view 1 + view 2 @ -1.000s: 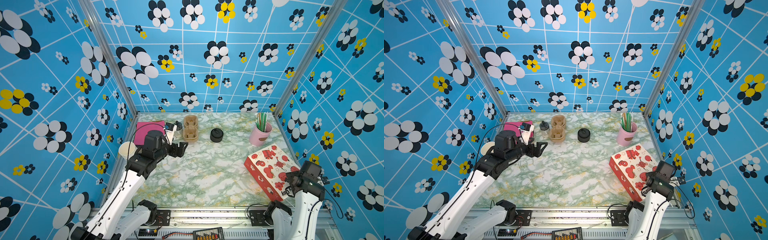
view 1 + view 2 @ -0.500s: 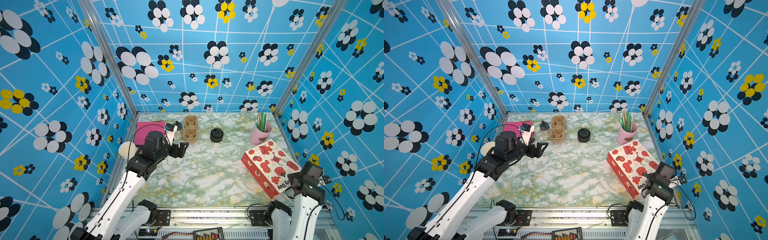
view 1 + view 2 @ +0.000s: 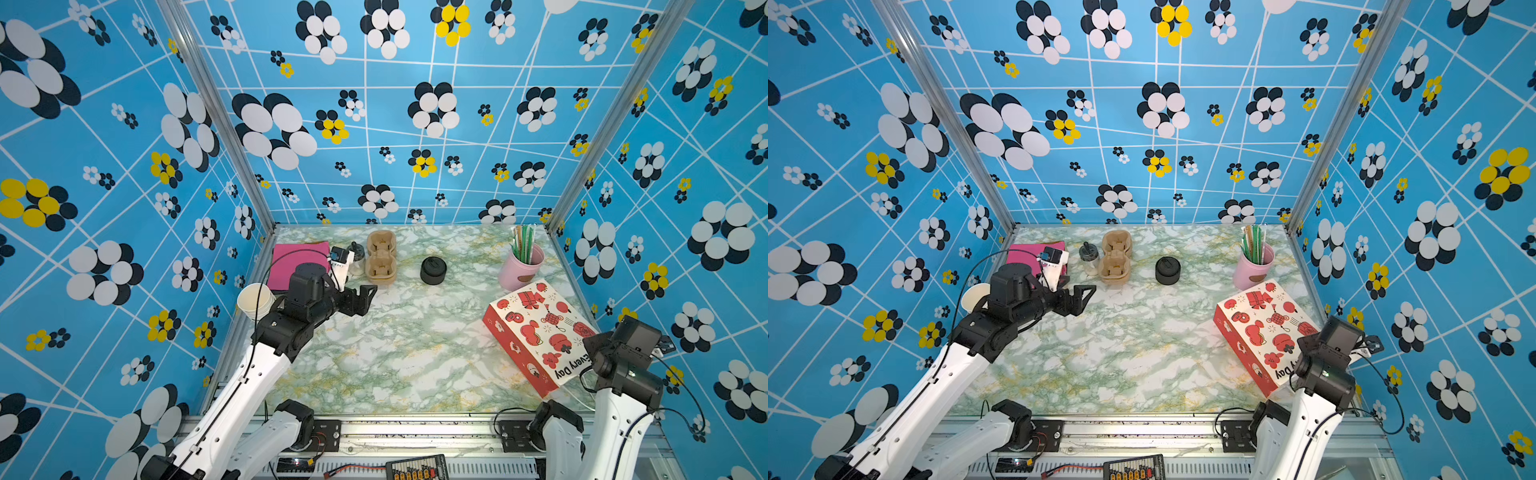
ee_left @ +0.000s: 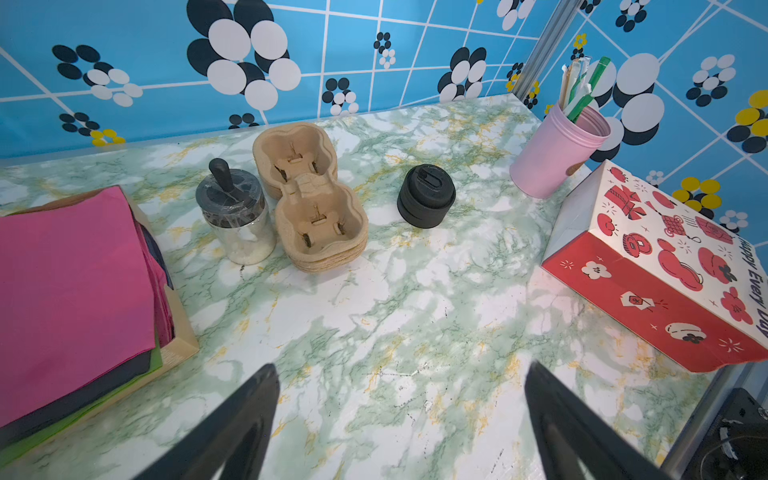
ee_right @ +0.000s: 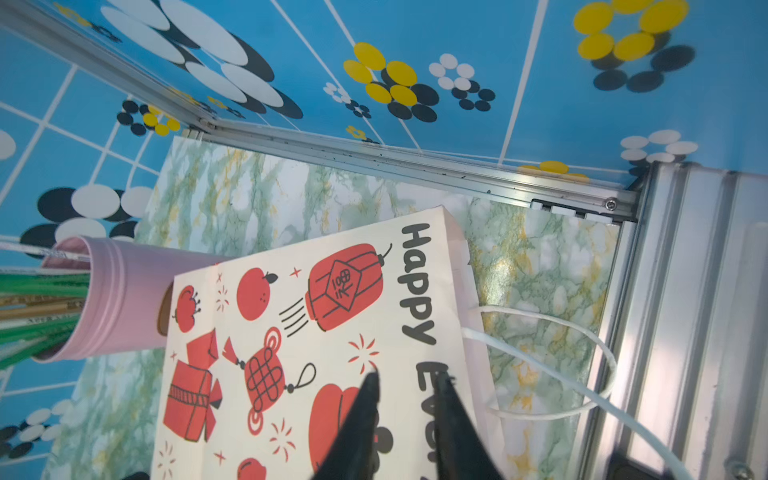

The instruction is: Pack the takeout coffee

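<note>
I find the left gripper (image 4: pixel 402 368) spread wide and empty, above bare table (image 4: pixel 415 311). The right gripper (image 5: pixel 408 376) stands narrowly parted, its tips over the paper bag (image 5: pixel 291 332) directly beneath, gripping nothing visible. I cannot tell where the takeout coffee is.

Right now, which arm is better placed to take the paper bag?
Right: the right fingers hang over the paper bag; the left fingers sit across the table, by the napkins.

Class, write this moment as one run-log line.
left gripper: open, above table | right gripper: slightly open over paper bag | takeout coffee: not in view
</note>
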Tool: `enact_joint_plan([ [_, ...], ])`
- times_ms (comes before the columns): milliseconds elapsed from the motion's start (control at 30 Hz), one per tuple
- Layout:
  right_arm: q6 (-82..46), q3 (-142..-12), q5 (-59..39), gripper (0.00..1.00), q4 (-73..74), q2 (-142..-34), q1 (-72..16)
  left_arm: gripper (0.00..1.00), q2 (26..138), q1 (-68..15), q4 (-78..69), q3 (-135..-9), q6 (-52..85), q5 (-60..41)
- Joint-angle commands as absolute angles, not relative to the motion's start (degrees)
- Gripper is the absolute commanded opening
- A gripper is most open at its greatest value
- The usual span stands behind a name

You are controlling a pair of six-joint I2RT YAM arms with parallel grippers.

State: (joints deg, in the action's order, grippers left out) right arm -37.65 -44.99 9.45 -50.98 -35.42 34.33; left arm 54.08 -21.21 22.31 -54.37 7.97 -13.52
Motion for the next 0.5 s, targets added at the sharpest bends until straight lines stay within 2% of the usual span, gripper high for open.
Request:
enact_joint_plan([
  [0, -35.21, -47.76, 10.14, 0.51, -54.36, -35.32, 34.56, 0.94, 53.17, -21.71, 20.92, -53.37, 8.44, -14.02],
  [67, -34.89, -49.70, 12.23, 0.64, -56.89, -35.48, 34.46, 0.94, 53.25, -21.72, 20.81, -53.44, 8.45, -14.17],
  [167, -36.63, -51.98, 15.61, 0.73, -60.54, -35.53, 33.98, 0.94, 53.52, -21.71, 20.56, -53.48, 8.35, -14.32],
  [333, -46.04, -54.13, 26.25, 0.80, -67.25, -36.13, 33.53, 0.94, 54.31, -21.78, 20.61, -54.04, 7.91, -14.51],
  [467, -50.88, -55.50, 26.70, 0.83, -71.89, -37.85, 33.54, 0.94, 54.93, -21.80, 20.48, -54.32, 7.91, -14.78],
])
